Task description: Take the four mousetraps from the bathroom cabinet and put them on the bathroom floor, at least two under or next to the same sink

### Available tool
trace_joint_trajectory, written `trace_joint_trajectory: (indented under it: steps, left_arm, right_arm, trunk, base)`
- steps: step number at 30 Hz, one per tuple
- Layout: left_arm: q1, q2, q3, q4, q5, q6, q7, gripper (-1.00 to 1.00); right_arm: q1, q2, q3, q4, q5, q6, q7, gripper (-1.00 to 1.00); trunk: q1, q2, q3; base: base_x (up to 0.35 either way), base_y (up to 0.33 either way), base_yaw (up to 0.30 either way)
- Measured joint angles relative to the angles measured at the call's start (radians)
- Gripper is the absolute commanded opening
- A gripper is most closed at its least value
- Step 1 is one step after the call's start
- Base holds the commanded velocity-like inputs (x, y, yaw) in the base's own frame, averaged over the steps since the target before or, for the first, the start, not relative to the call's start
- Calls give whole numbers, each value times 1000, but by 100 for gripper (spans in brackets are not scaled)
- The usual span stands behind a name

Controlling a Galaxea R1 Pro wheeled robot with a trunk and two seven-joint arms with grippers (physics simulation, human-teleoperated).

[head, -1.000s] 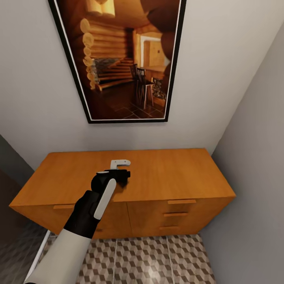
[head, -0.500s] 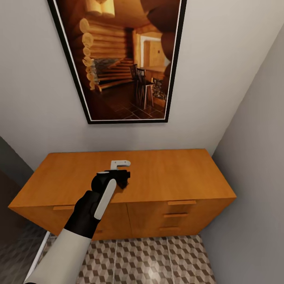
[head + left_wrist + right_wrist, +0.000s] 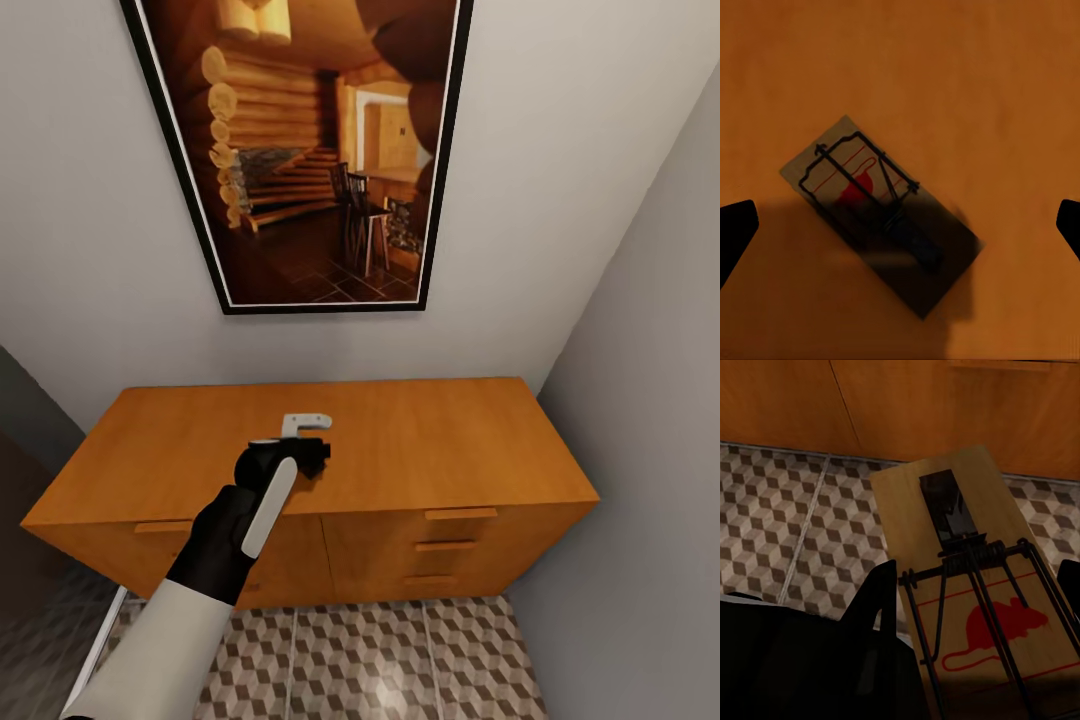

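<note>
left gripper (image 3: 900,225) agape over mousetrap (image 3: 881,210)

A mousetrap (image 3: 880,211) lies flat on the orange cabinet (image 3: 967,82) top, between the left gripper's (image 3: 900,225) wide-spread fingertips (image 3: 735,229)

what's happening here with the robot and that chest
The left gripper hangs open over the cabinet top, right above a mousetrap lying flat on the wood. The right gripper already holds another mousetrap above the bathroom floor in front of the cabinet.
</note>
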Motion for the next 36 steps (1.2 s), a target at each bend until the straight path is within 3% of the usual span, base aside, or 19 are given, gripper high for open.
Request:
trace_joint_trajectory:
  steps: [36]
  left_arm:
    - [0,-1,2,34,6,0,0,100]
  right_arm:
    - [0,0,1,0,0,0,0,-100]
  trunk:
    - [0,0,-14]
  base:
    - [0,0,0]
